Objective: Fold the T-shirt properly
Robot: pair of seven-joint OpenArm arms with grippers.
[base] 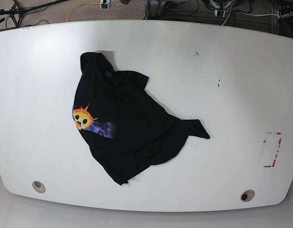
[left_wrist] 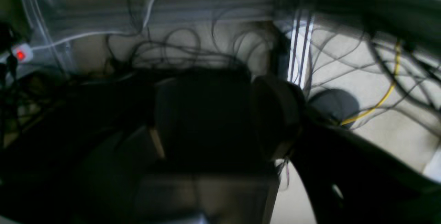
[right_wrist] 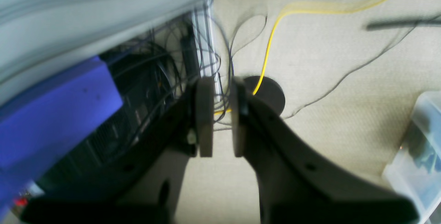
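Clock dirs as per base view, 12 = far edge w/ the arms. Nearest, the white table (base: 222,180) has two round inserts, one at 7 (base: 38,186), one at 5 (base: 248,195). Then the T-shirt (base: 132,118), rumpled & skewed about mid-table, a bit toward 9, one corner poking to 6, a sleeve-like bit out at 3, bunched end at 11; sun print (base: 83,118) by its 9 edge. No fold lines up, so it prob. wants spreading flat first; lying mid-table gives both arms cloth to reach. At the far edge, L gripper (left_wrist: 213,120) sits at 1, R gripper (right_wrist: 222,120) at 11, one per side, presumably parked clear so neither blocks the cloth. R fingertips are slightly apart w/ nothing btwn; L tips look apart too, tho that wrist view is dark & blurry. Beyond, on the floor: black disc (right_wrist: 267,94) & yellow cable (right_wrist: 268,51). Containers: a clear tub (right_wrist: 399,175) at 4 in the R wrist view, bluish stuff inside, can't ID it; no part in the fold, prob. just storage set out of the way.
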